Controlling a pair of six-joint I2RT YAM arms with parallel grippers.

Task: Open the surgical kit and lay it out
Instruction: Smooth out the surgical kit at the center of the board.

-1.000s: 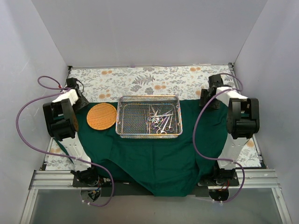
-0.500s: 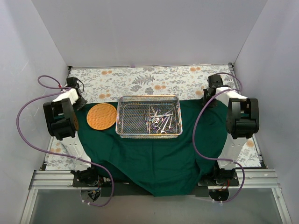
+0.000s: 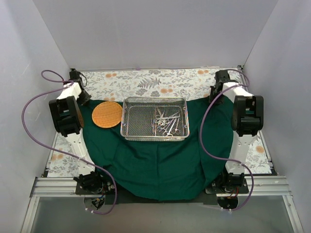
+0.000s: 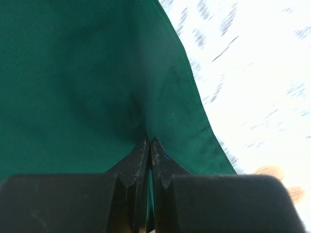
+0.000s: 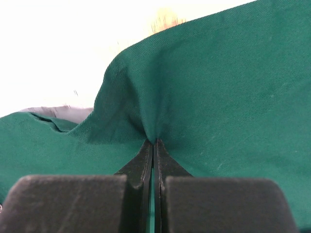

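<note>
The dark green cloth wrap (image 3: 155, 165) lies spread over the table with the silver wire-mesh tray (image 3: 155, 100) on it. Small steel instruments (image 3: 167, 124) lie piled in the tray's right half. My left gripper (image 3: 83, 98) sits at the cloth's far left corner, and in the left wrist view it (image 4: 149, 141) is shut on a fold of the cloth (image 4: 73, 73). At the far right corner, my right gripper (image 3: 213, 98) pinches a raised fold of the cloth (image 5: 233, 87); in the right wrist view it (image 5: 154, 141) is shut.
A round woven orange basket (image 3: 107, 114) lies on the cloth just left of the tray. A floral table cover (image 3: 155, 82) shows behind the cloth and along both sides. White walls enclose the back and both sides.
Both grippers closed on the cloth's far corners and both arms drew back toward the rear wall. The cloth slid with them, carrying tray and basket slightly back; its front edge pulled up.
</note>
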